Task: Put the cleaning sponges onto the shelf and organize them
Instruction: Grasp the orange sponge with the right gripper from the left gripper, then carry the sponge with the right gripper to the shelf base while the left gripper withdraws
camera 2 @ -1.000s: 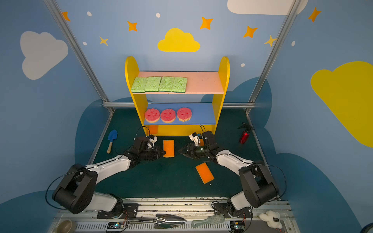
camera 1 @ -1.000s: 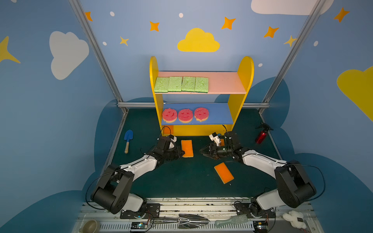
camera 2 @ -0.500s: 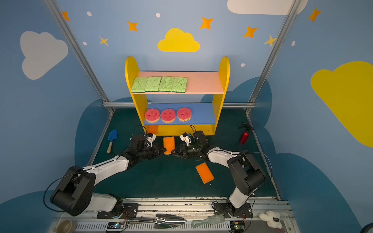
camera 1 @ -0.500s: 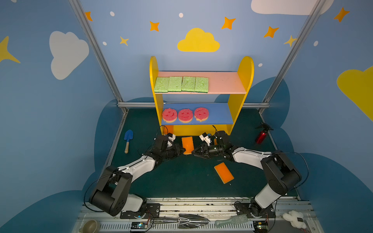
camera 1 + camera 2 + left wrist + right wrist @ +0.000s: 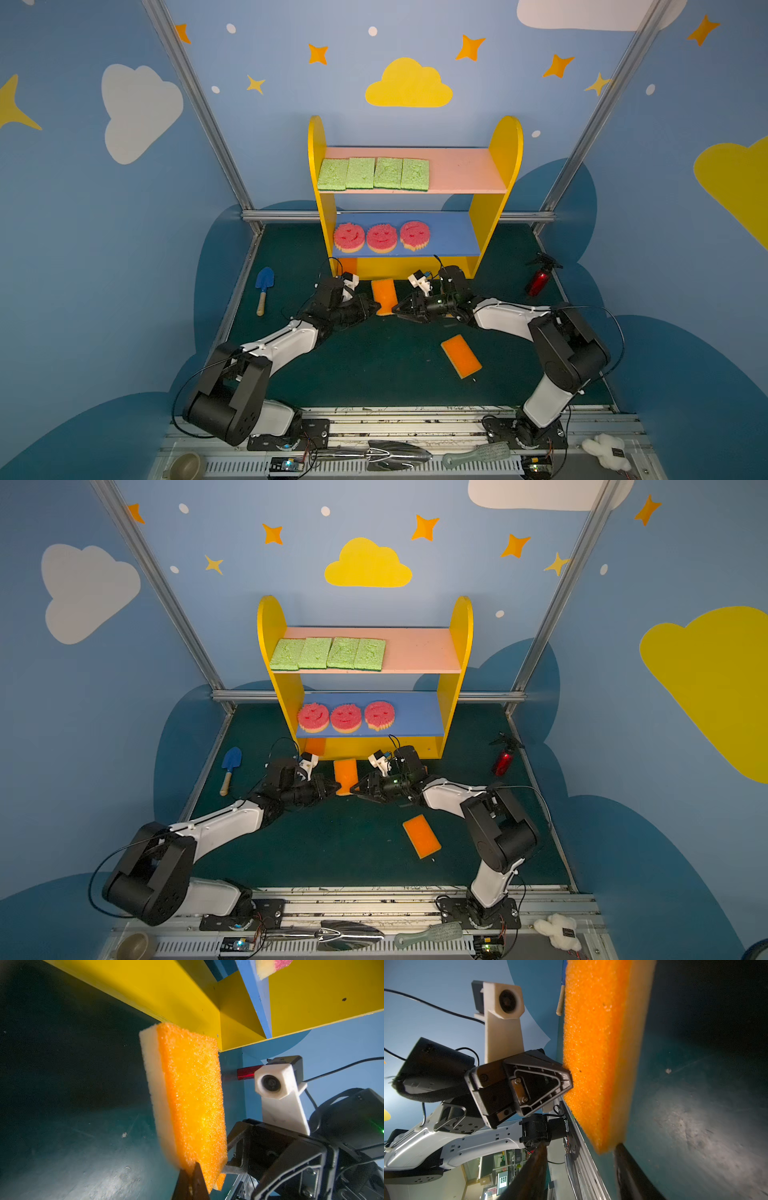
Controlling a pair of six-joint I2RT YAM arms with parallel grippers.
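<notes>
Cleaning sponges: seven look shelved, with four green ones [image 5: 373, 173] in a row on the pink top board [image 5: 461, 170] and three pink smileys [image 5: 381, 237] on the blue middle board [image 5: 453, 239] of the shelf [image 5: 505, 141]. The orange set is what's left. An orange patch [image 5: 348, 266] shows in the bottom tier at its left end, likely a sponge already in, but I can't confirm. The held orange sponge [image 5: 384, 293] is up off the mat [image 5: 374, 374], just in front of the shelf base, between both grippers. Left gripper [image 5: 376, 308] is pressed together, tips pinching the sponge's near end and holding it up. Right gripper [image 5: 397, 309] is spread and straddles the sponge's near end: one finger [image 5: 631, 1172] by the yellow side, the other clear of the orange face, so no clamp that I can see. The flat orange sponge [image 5: 461, 356] lies on the mat, well apart from the shelf, untouched. My read: roughly two thirds done; the bottom tier needs the held one, then the flat one.
</notes>
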